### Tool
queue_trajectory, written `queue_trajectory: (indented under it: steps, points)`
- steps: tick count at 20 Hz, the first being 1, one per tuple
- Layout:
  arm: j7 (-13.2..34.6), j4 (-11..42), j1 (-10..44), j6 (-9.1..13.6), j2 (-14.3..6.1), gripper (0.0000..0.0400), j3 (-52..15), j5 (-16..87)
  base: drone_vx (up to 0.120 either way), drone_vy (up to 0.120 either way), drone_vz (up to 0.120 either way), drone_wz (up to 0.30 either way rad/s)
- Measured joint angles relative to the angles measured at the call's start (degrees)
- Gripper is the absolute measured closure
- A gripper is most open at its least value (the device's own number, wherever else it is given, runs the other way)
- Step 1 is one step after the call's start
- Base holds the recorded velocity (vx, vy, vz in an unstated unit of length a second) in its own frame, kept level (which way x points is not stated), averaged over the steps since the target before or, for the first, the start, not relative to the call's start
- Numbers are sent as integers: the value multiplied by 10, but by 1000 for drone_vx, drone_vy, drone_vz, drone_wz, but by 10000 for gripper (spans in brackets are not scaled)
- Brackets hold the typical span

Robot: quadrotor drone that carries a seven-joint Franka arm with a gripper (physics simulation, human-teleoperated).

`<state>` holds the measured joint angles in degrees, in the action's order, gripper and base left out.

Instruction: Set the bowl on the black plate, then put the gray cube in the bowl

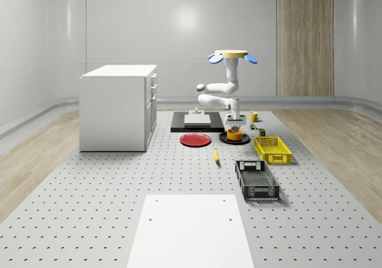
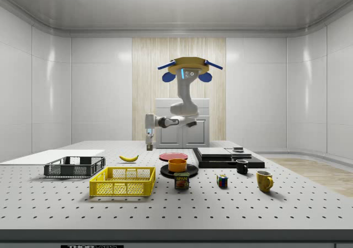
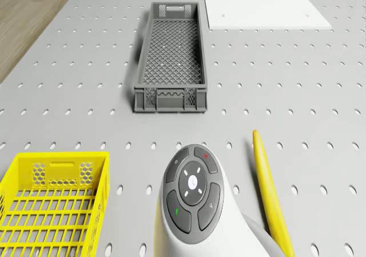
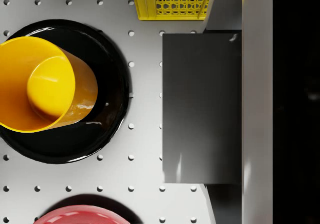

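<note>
Over perforated grey tabletop (image 1: 119, 184), lower claw (image 4: 202, 109) clamping dark gray cube (image 4: 202, 109) off to one side of orange bowl (image 4: 45, 84).

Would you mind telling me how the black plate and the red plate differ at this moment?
The black plate carries the orange bowl, while the red plate carries nothing. The black plate is glossy dark; the red plate is bright red. In the whole-scene view, the black plate is right of the red one. Both are round and rest flat on the perforated table.
</note>
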<state>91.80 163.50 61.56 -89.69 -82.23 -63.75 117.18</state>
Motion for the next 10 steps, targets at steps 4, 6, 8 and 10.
queue_trajectory:
  steps: [4, 6, 8, 10]
  points:
    - [0, 0, 0, -1, -1, 150, 0, 0, -120, 0, 0, 0]
    - [0, 0, 1, -1, -1, 150, 0, 0, -120, 0, 0, 0]
    - [1, 0, 1, -1, -1, 150, 0, -1, -120, 0, 0, 0]
    - [1, 0, 1, -2, -2, 150, 0, -1, -120, 0, 0, 0]
